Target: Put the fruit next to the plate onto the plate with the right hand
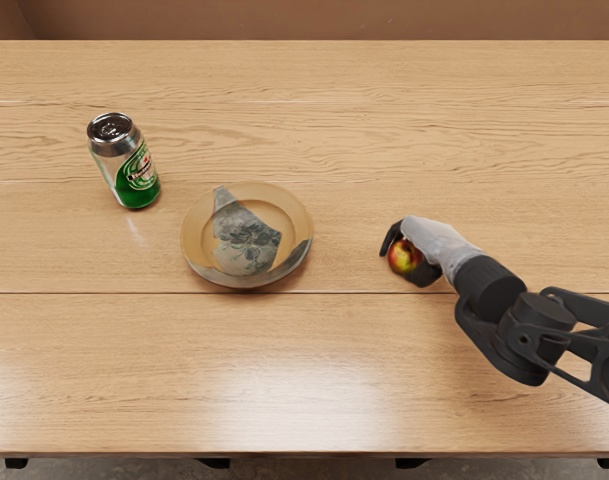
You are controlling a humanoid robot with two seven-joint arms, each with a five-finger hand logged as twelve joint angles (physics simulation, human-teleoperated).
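Right hand (430,246) closed around the apple (403,257), fruit inside its fingers. Plate (190,242) well apart, to the hand's left. Risk: partial wrap; round fruit could slip during carry, or roll off on release.

Glossy wooden table (314,370), shiny metal can (124,160), glazed reflective plate (196,250).

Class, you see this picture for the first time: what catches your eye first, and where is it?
The right hand at the right of the table, its fingers curled round a red-and-yellow apple, draws the eye first. Left of it, near the middle, lies a round plate; further left stands a green can.
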